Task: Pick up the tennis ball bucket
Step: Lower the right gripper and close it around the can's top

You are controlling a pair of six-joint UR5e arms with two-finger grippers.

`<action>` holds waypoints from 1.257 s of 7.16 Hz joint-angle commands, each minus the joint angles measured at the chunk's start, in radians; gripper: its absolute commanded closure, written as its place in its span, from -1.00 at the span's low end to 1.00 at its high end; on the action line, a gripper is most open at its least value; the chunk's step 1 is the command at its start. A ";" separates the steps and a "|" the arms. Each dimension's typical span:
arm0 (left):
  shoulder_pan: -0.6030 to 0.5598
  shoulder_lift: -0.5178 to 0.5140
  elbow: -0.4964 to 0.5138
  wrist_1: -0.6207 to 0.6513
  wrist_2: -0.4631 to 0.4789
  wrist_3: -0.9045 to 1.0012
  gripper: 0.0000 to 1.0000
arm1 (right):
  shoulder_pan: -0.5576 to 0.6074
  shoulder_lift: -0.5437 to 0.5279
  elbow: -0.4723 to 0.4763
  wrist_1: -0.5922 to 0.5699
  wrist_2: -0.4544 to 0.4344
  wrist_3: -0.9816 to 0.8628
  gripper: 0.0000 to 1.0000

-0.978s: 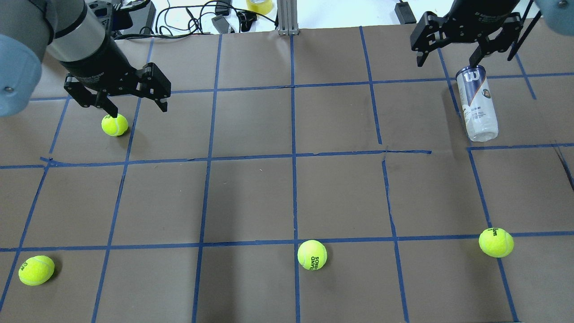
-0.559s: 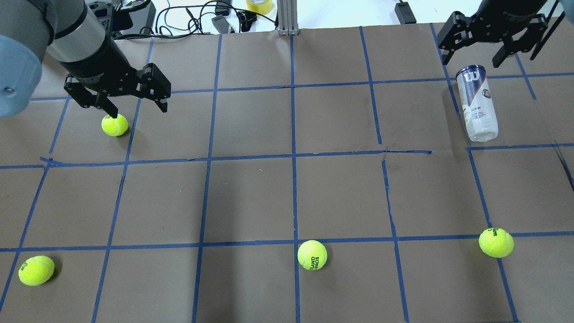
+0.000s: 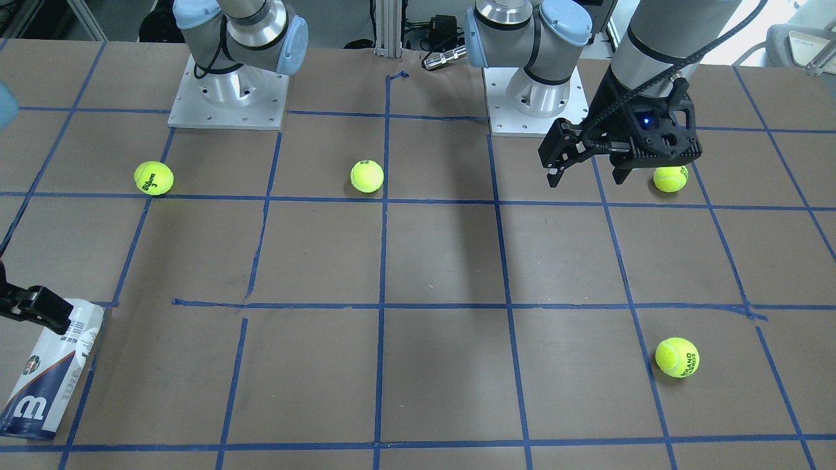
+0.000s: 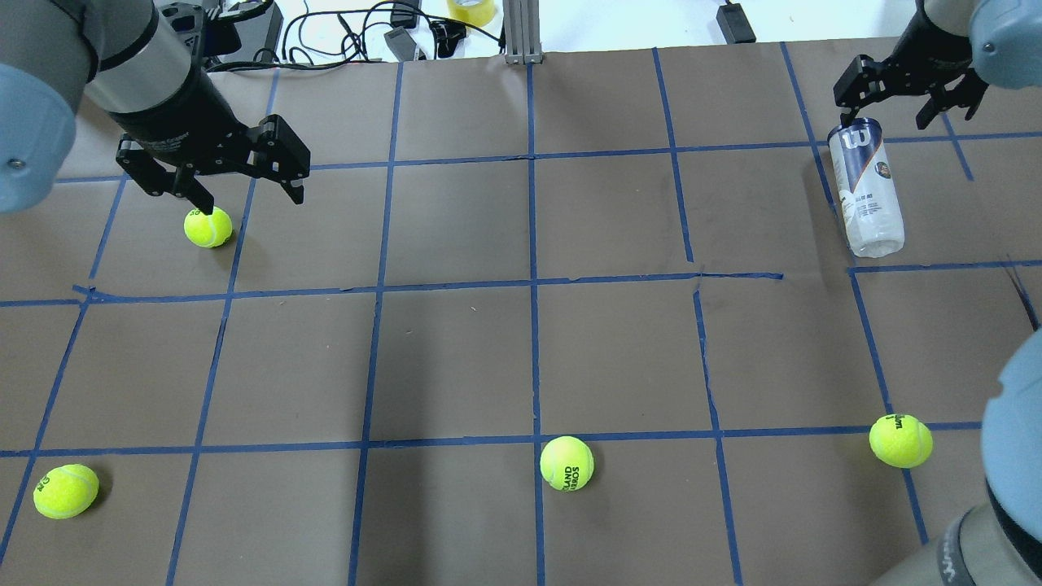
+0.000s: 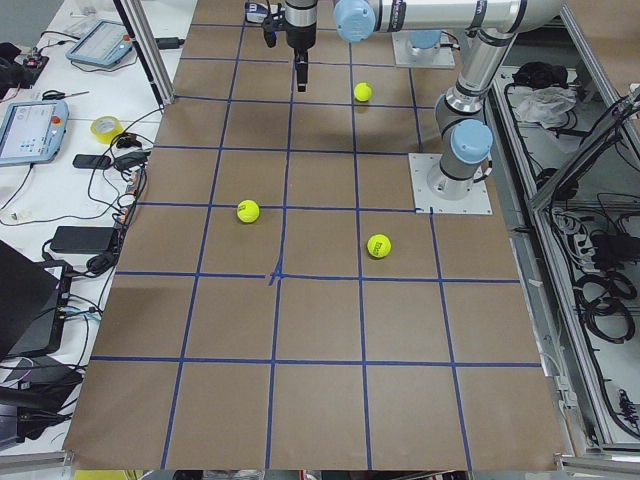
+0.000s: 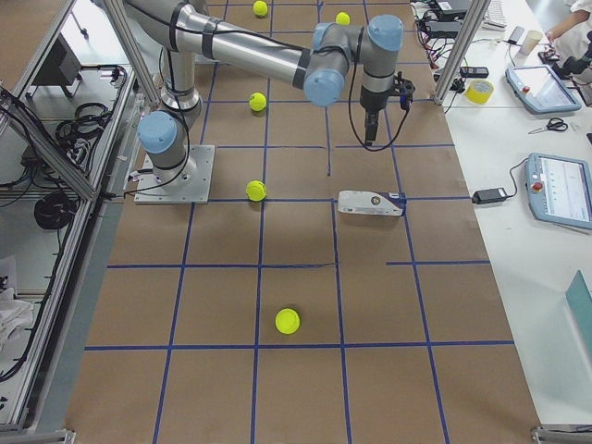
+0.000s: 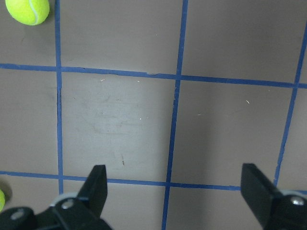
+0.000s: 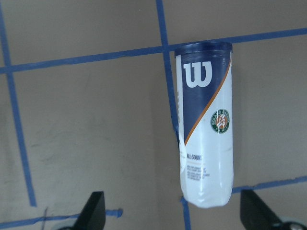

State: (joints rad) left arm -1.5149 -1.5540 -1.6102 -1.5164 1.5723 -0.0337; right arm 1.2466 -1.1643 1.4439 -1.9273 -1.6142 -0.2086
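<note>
The tennis ball bucket lies on its side at the table's far right, dark blue rim end pointing away from the robot. It also shows in the front view, the right side view and the right wrist view. My right gripper is open and empty, hovering above the bucket's rim end without touching it; its fingertips frame the bottom of the wrist view. My left gripper is open and empty beside a tennis ball at the far left.
Several yellow-green tennis balls lie on the brown, blue-taped table, among them a near-middle ball and a near-right ball. My right arm's elbow fills the lower right corner. Cables and a tape roll lie past the far edge.
My right gripper has moved right and down toward the bucket's rim end, and stays open. The bucket, the balls and my left arm have not moved.
</note>
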 commanded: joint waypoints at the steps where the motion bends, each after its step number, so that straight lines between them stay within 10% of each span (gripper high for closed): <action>1: -0.001 0.000 0.000 0.001 0.000 0.000 -1.00 | -0.015 0.110 -0.002 -0.108 -0.010 -0.035 -1.00; 9: 0.001 0.000 0.001 0.001 0.005 0.002 -1.00 | -0.052 0.264 -0.002 -0.202 -0.010 -0.089 -1.00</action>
State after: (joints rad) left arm -1.5154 -1.5540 -1.6105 -1.5156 1.5735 -0.0334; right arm 1.1976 -0.9177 1.4435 -2.1266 -1.6245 -0.2974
